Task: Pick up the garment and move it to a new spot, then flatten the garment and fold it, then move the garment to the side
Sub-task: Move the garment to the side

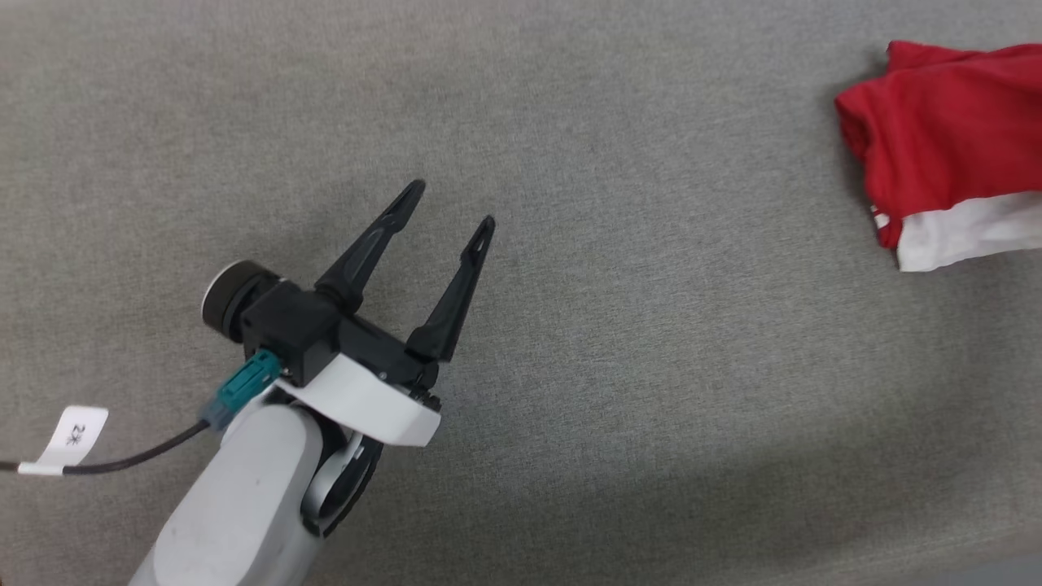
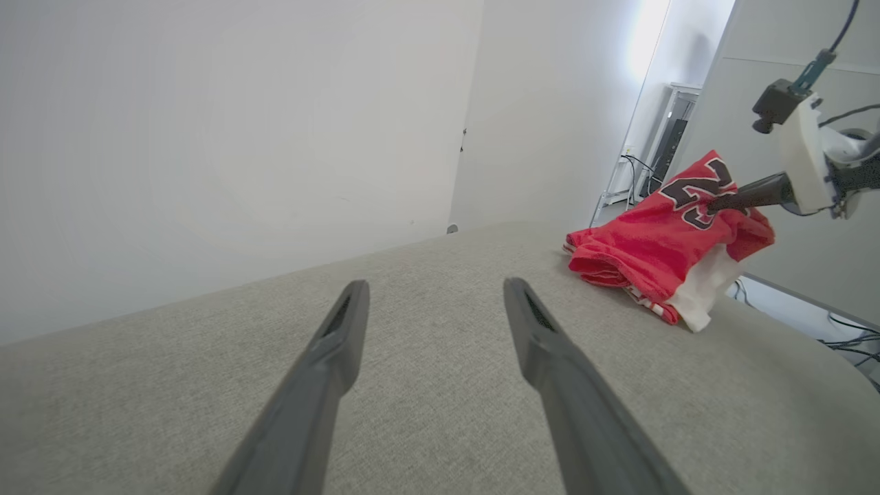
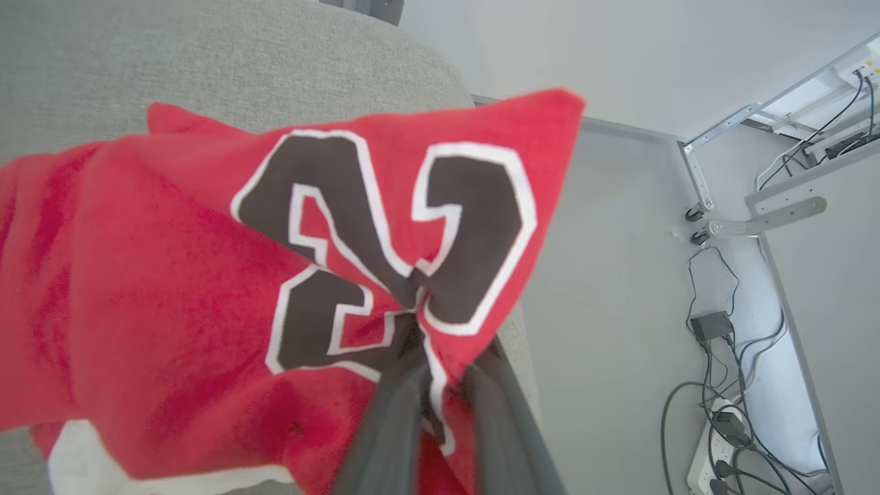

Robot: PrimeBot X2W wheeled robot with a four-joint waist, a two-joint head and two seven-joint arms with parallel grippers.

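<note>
The garment (image 1: 944, 138), a red shirt with a white sleeve, lies bunched at the right edge of the grey fabric table (image 1: 619, 268) in the head view. Seen from the left wrist, the garment (image 2: 653, 247) is lifted at its top, where my right gripper (image 2: 722, 201) is shut on the cloth at the black number. Up close, my right gripper (image 3: 419, 316) pinches a fold of the garment (image 3: 158, 295) by the white-edged digits. My left gripper (image 1: 452, 207) hovers open over bare table, far left of the shirt, its fingers (image 2: 344, 323) holding nothing.
A tagged cable (image 1: 77, 439) trails from my left wrist. Beyond the table's far edge are a white wall (image 2: 206, 137), metal frame legs (image 3: 729, 130), and cables with a power strip (image 3: 729, 426) on the floor.
</note>
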